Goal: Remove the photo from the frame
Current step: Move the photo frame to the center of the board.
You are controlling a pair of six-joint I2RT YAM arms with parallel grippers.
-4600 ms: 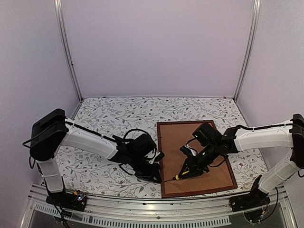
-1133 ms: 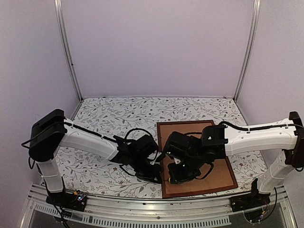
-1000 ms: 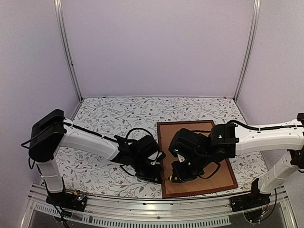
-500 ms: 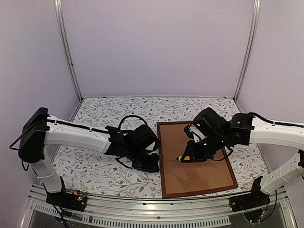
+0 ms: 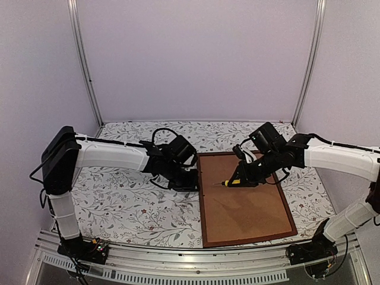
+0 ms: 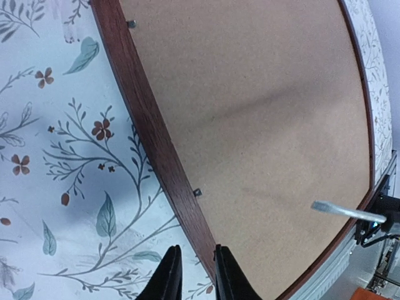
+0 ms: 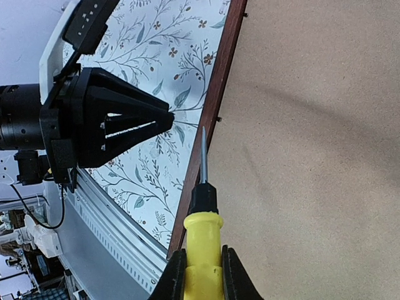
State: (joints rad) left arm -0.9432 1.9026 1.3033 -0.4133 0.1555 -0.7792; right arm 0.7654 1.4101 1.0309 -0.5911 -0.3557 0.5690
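Finding: your right gripper [image 7: 201, 265] is clamped on the yellow handle of a screwdriver [image 7: 201, 206]. The blade is held well above the backing board [image 5: 249, 208], its tip a few centimetres short of a small retaining tab [image 7: 219, 119] on the inner edge of the left rail, in the upper half of the frame [image 5: 200, 202]. Your left gripper [image 6: 194, 282] has its fingers drawn nearly together on nothing, and it is moving above the floral tablecloth [image 5: 130, 208] just beside that same rail. It does not touch the wood. Risk: with nothing pinning the frame, a sideways push on the tab may skid it across the cloth. The thin blade may also slip off so small a tab and score the board or the rail. Levering too steeply could flex the board and crease the print below. Condition: the frame lies flat and face down at lower centre-right of the top view, a thin dark reddish-brown rectangle. The plain brown board is seated inside it. The photo is not visible; I judge it to be under the board.
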